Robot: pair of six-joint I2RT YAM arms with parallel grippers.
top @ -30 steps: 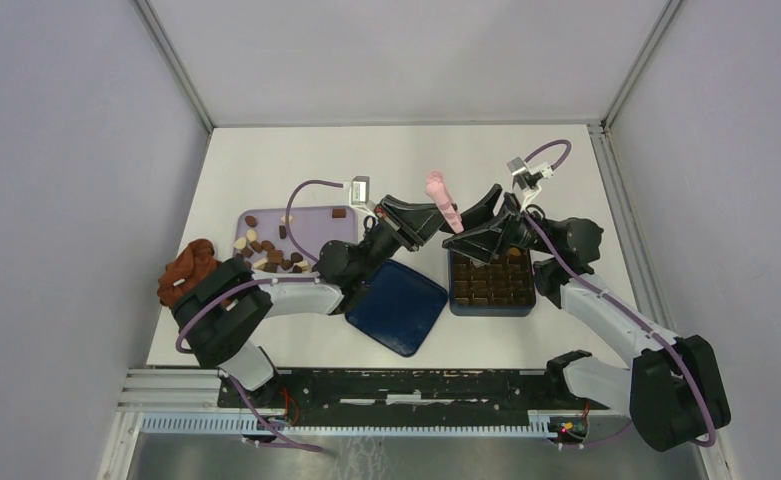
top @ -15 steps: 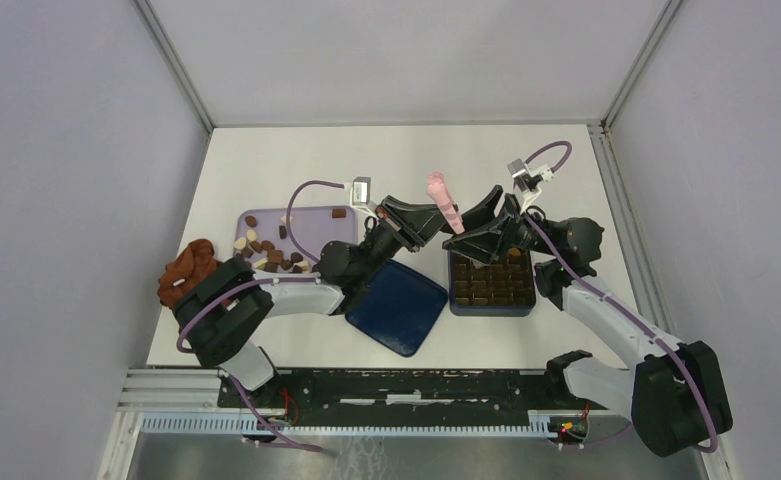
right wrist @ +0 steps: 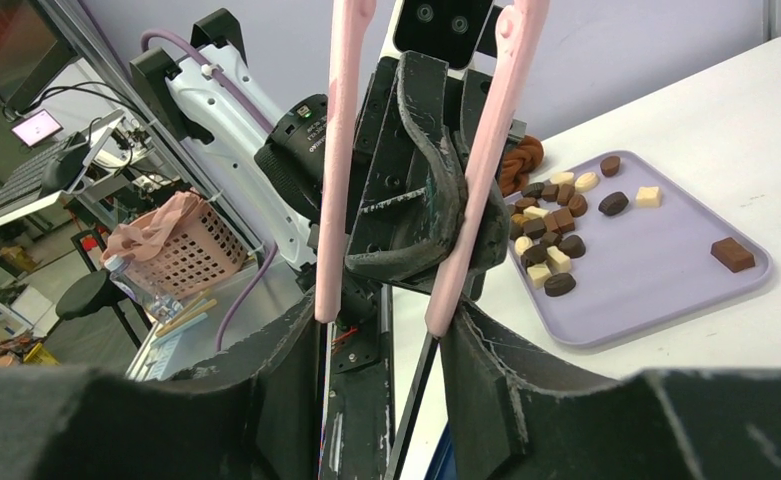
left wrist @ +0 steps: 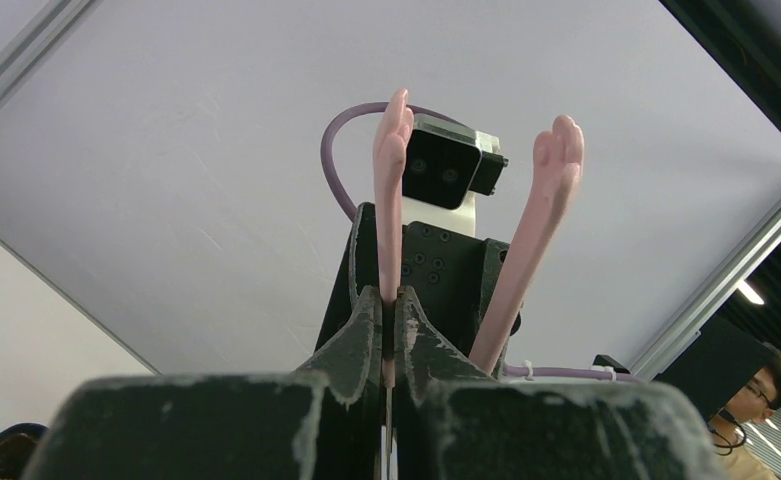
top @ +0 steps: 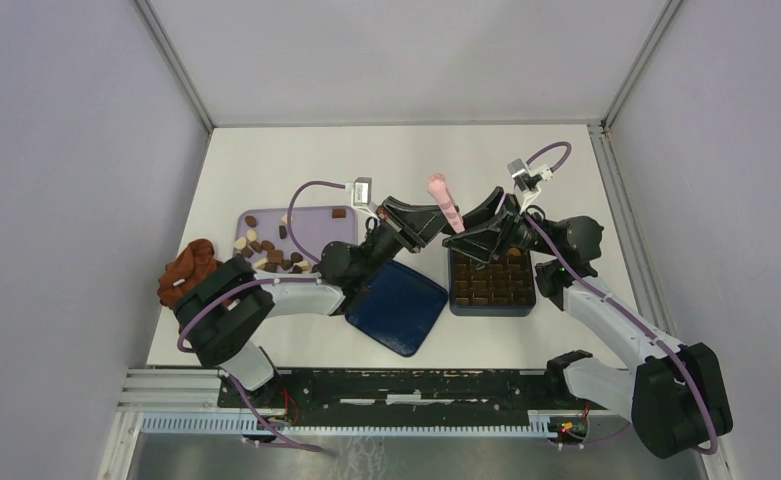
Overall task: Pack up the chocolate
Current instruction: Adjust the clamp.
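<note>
Pinching one arm of the pink tongs (left wrist: 390, 200), the left gripper (left wrist: 388, 335) has its jaws clenched tight, holding them in the air above the bench (top: 266, 170). The right gripper (right wrist: 381, 335) sets its jaws around both arms, not yet grasping them. The chocolate (right wrist: 549, 238) lies well apart from both, loose on a lilac tray (right wrist: 666, 290), with more in a dark compartment box (top: 493, 283) by the right jaws.
</note>
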